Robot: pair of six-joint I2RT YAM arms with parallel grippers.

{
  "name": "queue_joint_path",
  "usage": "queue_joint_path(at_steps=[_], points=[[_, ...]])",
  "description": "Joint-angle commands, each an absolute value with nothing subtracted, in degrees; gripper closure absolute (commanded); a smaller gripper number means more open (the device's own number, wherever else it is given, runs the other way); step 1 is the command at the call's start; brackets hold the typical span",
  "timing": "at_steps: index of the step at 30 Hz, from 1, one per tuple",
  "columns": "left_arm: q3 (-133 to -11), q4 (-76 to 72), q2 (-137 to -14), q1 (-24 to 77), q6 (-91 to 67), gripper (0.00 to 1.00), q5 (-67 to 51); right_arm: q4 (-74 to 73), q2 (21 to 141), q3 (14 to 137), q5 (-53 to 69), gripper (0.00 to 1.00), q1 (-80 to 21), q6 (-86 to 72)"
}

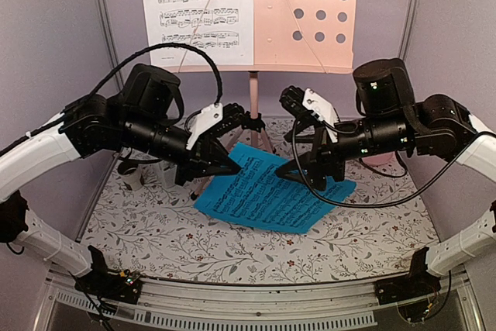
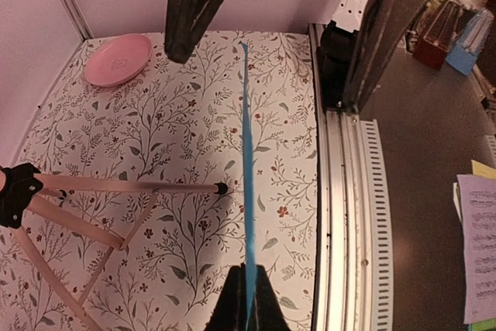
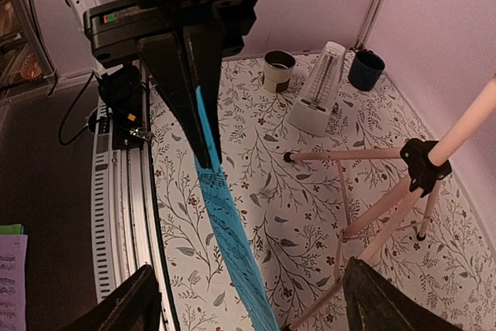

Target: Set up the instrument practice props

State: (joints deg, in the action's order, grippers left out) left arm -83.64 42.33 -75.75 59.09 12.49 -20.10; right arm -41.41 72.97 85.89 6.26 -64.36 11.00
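The bright blue sheet [image 1: 263, 195] hangs tilted high above the table, and my left gripper [image 1: 231, 167] is shut on its left edge. In the left wrist view the blue sheet [image 2: 246, 153] shows edge-on, running up from my left gripper [image 2: 248, 309]. My right gripper [image 1: 291, 162] stands open around the sheet's right edge; the sheet [image 3: 232, 246] passes between its fingers [image 3: 124, 304] without touching them. The white sheet [image 1: 198, 5] rests on the left half of the pink music stand [image 1: 318, 13]. The white metronome [image 3: 316, 91] stands on the table.
The stand's tripod legs [image 3: 364, 191] spread over the floral table behind the sheet. A dark blue cup [image 3: 366, 70] and a pale cup [image 3: 279, 71] stand by the metronome. A pink plate [image 2: 118, 60] lies at the far right. Purple walls enclose three sides.
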Motion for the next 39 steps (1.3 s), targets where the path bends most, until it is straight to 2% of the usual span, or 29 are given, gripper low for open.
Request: queue_joint_path(at_steps=[1,6,10,13,16,17,18,19,22,25,33,36,39], points=[[-85.72,43.45,-75.69,59.94,13.8,1.0,-20.65,-41.29,75.03,86.68,7.46,0.24,-65.66,12.97],[-86.2,42.88,-75.93,60.03,14.13,1.0,-21.39,-41.71,75.98,86.36,7.47,0.45,-65.96,13.96],[-86.39,41.69,-75.57,60.11,14.18,1.0,-22.14,-41.42,76.6,85.44,7.52,0.55,-65.99,14.45],[-86.25,40.42,-74.83,60.15,14.04,1.0,-21.93,-41.36,77.15,85.7,7.92,0.72,-65.92,14.46],[-85.18,37.71,-72.7,60.16,13.69,1.0,-20.67,-41.2,76.83,86.77,7.42,0.99,-65.93,14.46],[-84.26,35.94,-71.57,60.13,13.26,1.0,-19.81,-40.8,76.37,87.05,7.39,1.0,-65.98,14.43],[-83.05,33.98,-70.06,60.09,12.85,0.94,-18.6,-40.04,75.53,87.15,7.37,1.0,-65.95,14.28],[-81.69,31.41,-68.47,60.05,12.18,0.85,-16.97,-39.12,74.6,87.02,7.55,1.0,-65.92,14.08],[-75.48,22.37,-62.34,59.46,8.68,0.48,-12.82,-34.89,70.44,85.87,7.91,1.0,-65.99,13.65],[-68.53,13.2,-56.55,58.36,4.63,0.29,-11.78,-28.84,64.68,83.34,8.83,1.0,-65.98,13.02],[-56.33,-2.27,-51.43,57.36,-3.43,0.1,-16.95,-14.07,55.03,76.76,11.85,1.0,-65.96,11.1],[-55.47,-7.08,-53.71,57.94,-5.04,0.11,-21.48,-9.75,53.75,75.78,12.12,1.0,-65.97,10.06],[-55.24,-12.41,-55.68,59.59,-5.56,0.16,-22.99,-5.97,52.92,74.61,12.09,1.0,-65.95,9.17]])
